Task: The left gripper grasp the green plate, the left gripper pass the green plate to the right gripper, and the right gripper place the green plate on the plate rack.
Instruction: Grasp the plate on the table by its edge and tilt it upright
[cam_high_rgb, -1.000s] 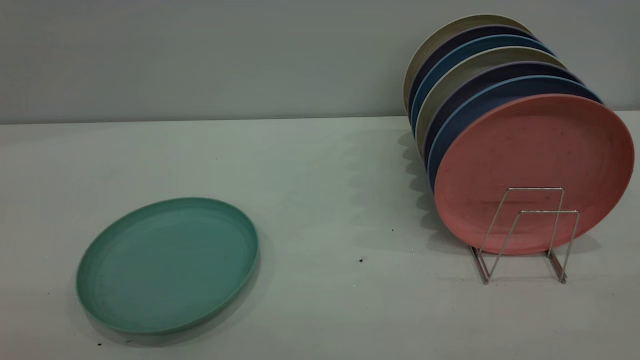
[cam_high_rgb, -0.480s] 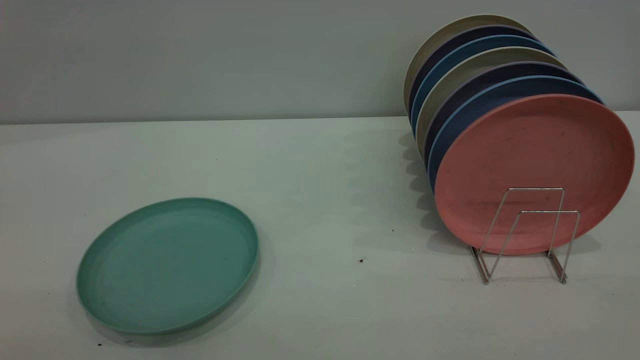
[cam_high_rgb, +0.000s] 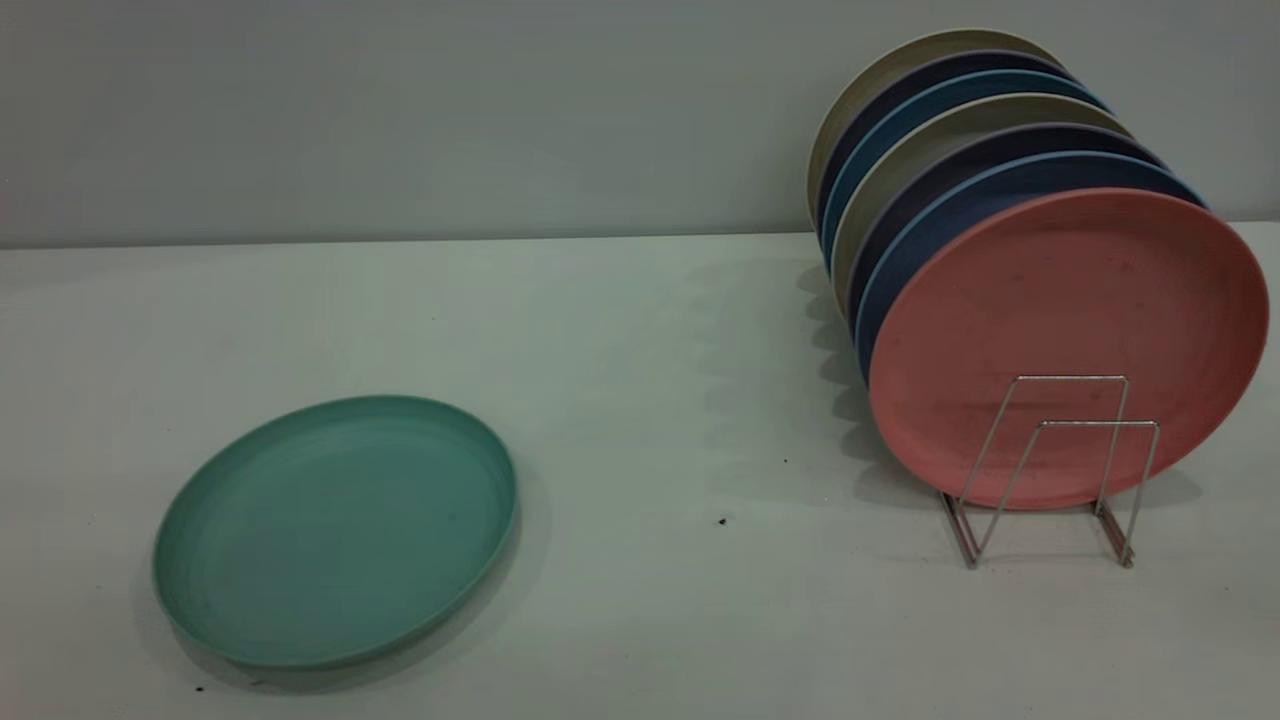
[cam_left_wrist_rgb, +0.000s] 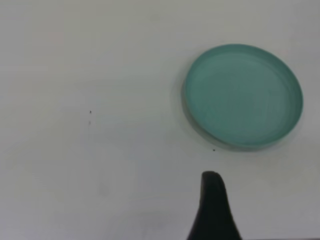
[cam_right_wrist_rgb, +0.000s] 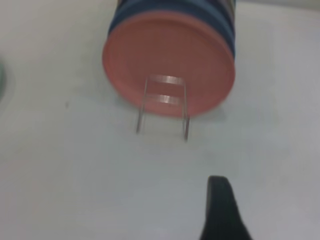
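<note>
Nothing done yet: green plate (cam_high_rgb: 335, 530) is lying flat near the table's (cam_high_rgb: 640, 620) front-left corner, ungrasped. Plate rack (cam_high_rgb: 1050, 470) is showing free front loops. Left gripper (cam_left_wrist_rgb: 214, 210) and right gripper (cam_right_wrist_rgb: 225, 210) are holding nothing; opening cannot be told.

Surface: pale grey-white matte table (cam_high_rgb: 640, 330) against a grey wall.
Near left: round teal-green plastic plate (cam_high_rgb: 335, 530) lay flat.
Right edge: thin silver wire plate rack (cam_high_rgb: 973, 549) stood, loaded with upright plates.

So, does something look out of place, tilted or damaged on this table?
Nothing stands out. The green plate lies flat on the table, apart from the plate rack. The pink plate and the others stand in a row. Only small dark specks.
</note>
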